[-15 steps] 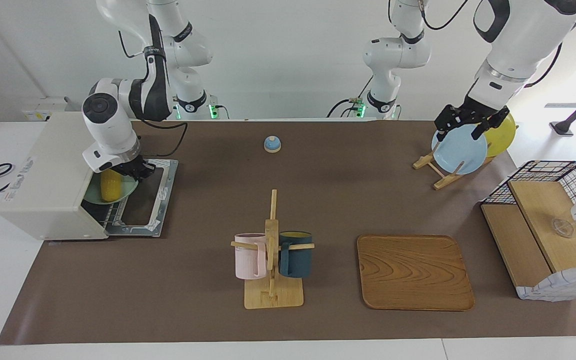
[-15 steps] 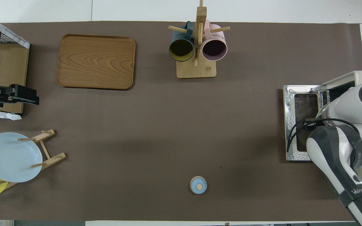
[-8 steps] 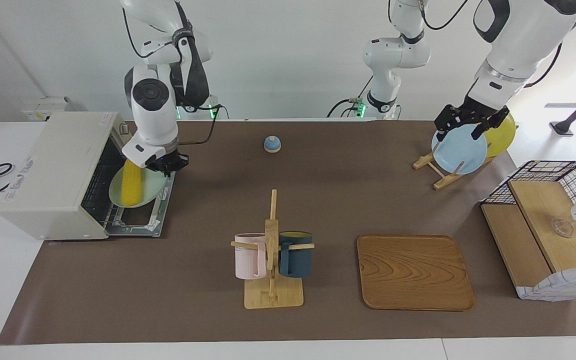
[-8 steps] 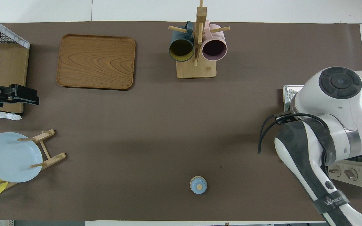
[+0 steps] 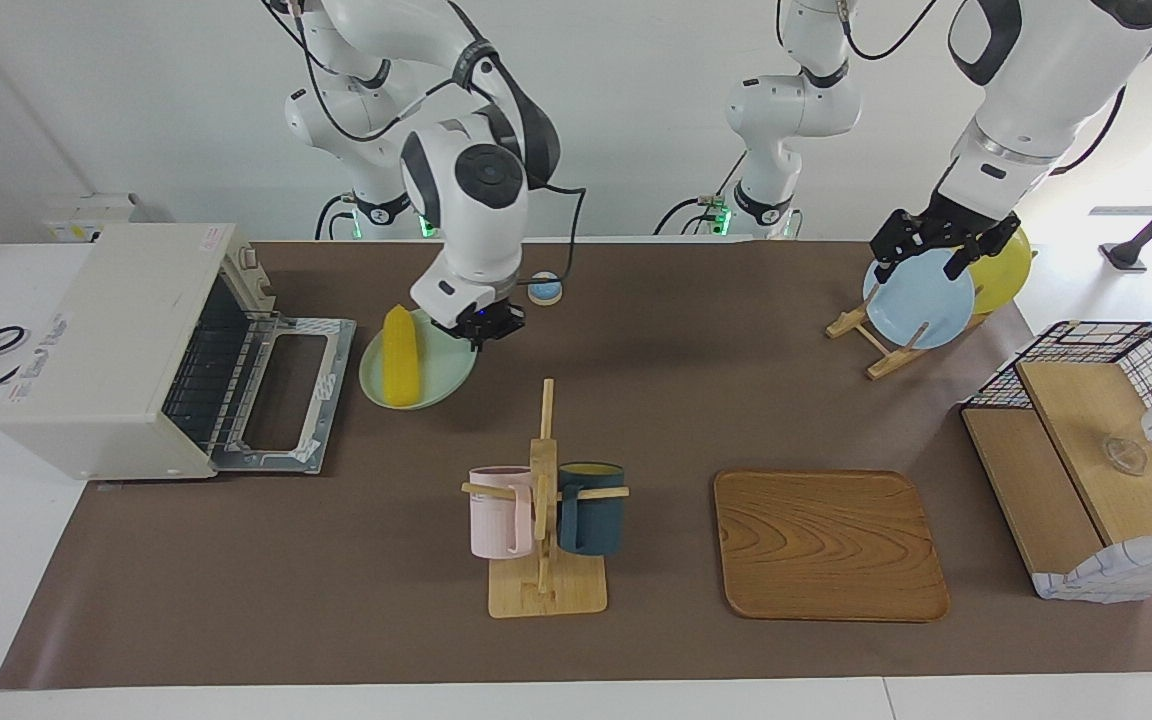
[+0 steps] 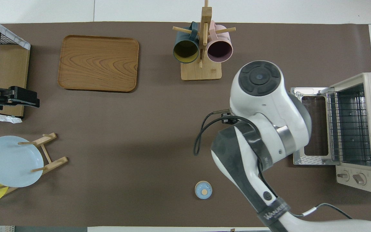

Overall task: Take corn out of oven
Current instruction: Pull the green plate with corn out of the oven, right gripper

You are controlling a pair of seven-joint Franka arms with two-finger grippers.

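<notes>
The corn (image 5: 398,344) lies on a pale green plate (image 5: 436,375). My right gripper (image 5: 481,325) is shut on that plate's rim and holds it over the table, beside the oven's lowered door (image 5: 286,395). The off-white oven (image 5: 106,350) stands open at the right arm's end of the table, with only its bare wire rack (image 6: 348,129) inside. In the overhead view the right arm hides the corn and the plate. My left gripper (image 5: 921,255) is open and empty and waits near the wire-and-wood shelf.
A mug rack (image 5: 544,520) with a pink and a dark blue mug stands mid-table. A wooden tray (image 5: 826,545) lies beside it. A small blue bell (image 5: 544,288) sits near the robots. A plate rack with a yellow plate (image 5: 1006,268) and a wire-and-wood shelf (image 5: 1086,450) stand at the left arm's end.
My right gripper drew the green plate with the corn out of the oven, past the open door and toward the table's middle. The left arm has not moved.
</notes>
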